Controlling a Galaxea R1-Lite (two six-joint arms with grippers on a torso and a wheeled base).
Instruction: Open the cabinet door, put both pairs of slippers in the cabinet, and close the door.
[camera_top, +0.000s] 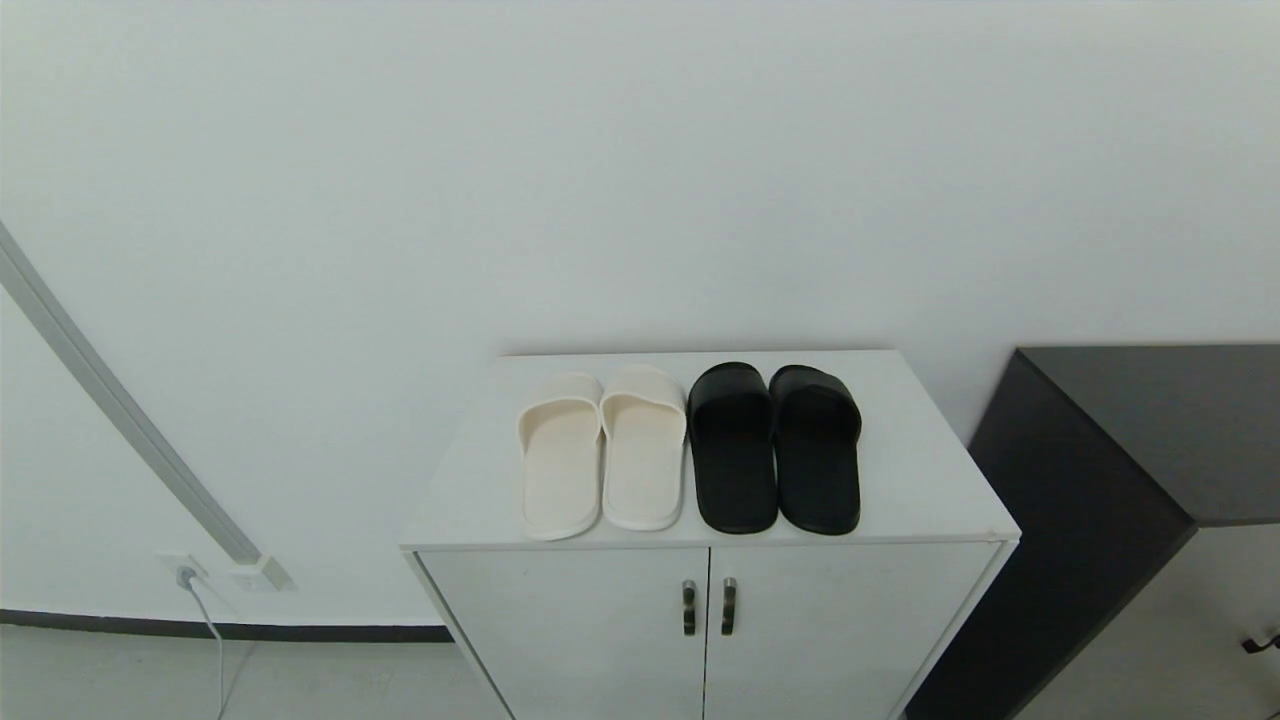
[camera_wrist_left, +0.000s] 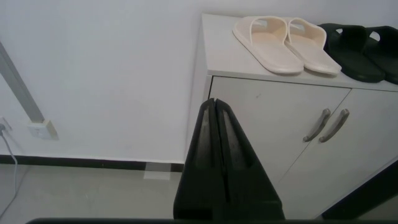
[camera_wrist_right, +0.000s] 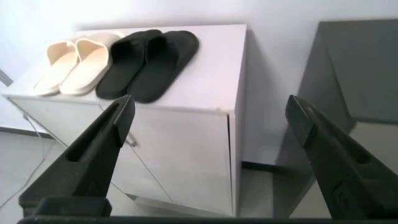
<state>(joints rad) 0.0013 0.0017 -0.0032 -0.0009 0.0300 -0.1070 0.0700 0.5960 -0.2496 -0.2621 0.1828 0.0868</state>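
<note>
A white cabinet (camera_top: 930, 470) stands against the wall with both doors shut and two metal handles (camera_top: 708, 606) at the middle seam. On its top lie a cream pair of slippers (camera_top: 603, 455) on the left and a black pair of slippers (camera_top: 775, 450) on the right, side by side. My left gripper (camera_wrist_left: 215, 107) is shut with nothing in it, held off the cabinet's left front corner, below the top. My right gripper (camera_wrist_right: 208, 115) is open wide, held off the cabinet's right front corner. The cream slippers (camera_wrist_left: 287, 43) and black slippers (camera_wrist_right: 148, 53) show from both wrists.
A dark grey cabinet (camera_top: 1120, 480) stands close on the right of the white one. A wall socket (camera_top: 185, 570) with a plugged cable and a slanted grey conduit (camera_top: 110, 390) are on the left wall. Light floor lies in front.
</note>
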